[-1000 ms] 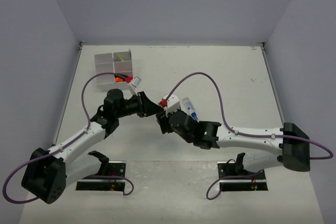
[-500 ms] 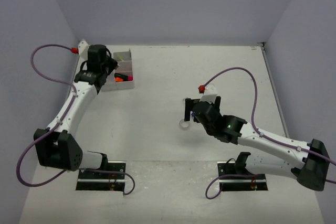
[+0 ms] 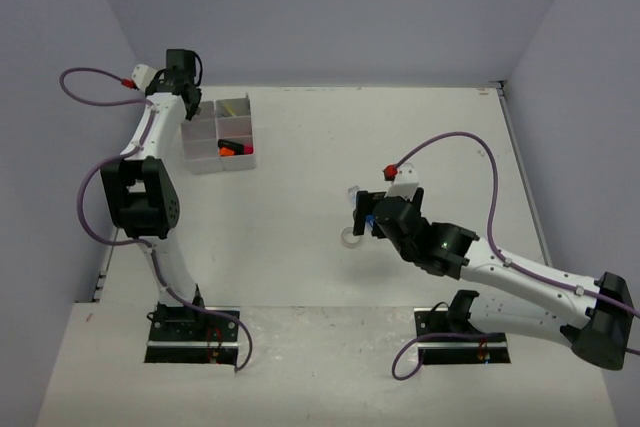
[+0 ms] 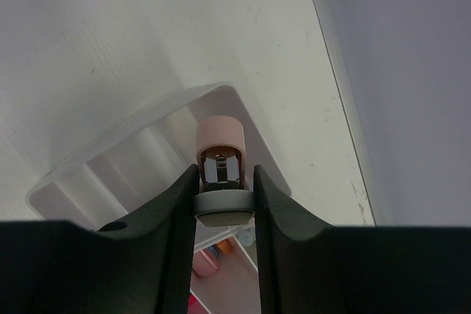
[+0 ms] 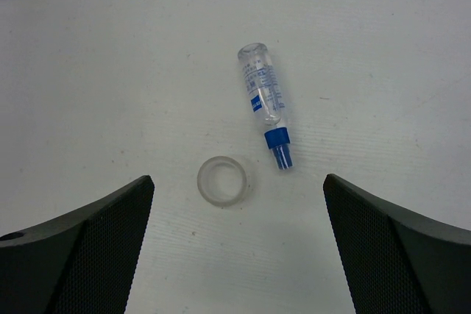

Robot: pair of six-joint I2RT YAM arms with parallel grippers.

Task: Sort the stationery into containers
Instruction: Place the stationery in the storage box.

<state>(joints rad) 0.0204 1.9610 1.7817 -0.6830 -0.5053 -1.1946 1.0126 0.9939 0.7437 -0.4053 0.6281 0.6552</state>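
From above, your left pincer [image 3: 187, 97] hangs at the far left corner of the white-grey plastic tray [image 3: 200, 162], a block of six square compartments on the pale counter [image 3: 300, 137]. Orange and pink pieces already lie in its near-right cell. Your right pincer [image 3: 360, 215] is well apart from it, mid-counter, just beside a clear tape ring [image 3: 352, 238].

In the left wrist view, the left pincer [image 4: 224, 182] is clamped on a small stubby piece [image 4: 221, 159] with a pale pink end, a dark glassy middle and a grey round base. The piece sits over the tray's [image 4: 243, 108] corner cell, close to the outer rim. I would bring it inward until it is centred over that cell. Go lower before you let go, since a short round piece is likely to bounce or roll off a divider.

In the right wrist view, the right pincer [image 5: 237, 180] is spread wide and holds nothing. The tape ring [image 5: 221, 181] lies flat between the fingers. A clear tube with a blue cap [image 5: 266, 101] lies just beyond it, not touching it. If the ring is next, come straight down and square to it. Close across its outer wall and keep clear of the tube's cap.
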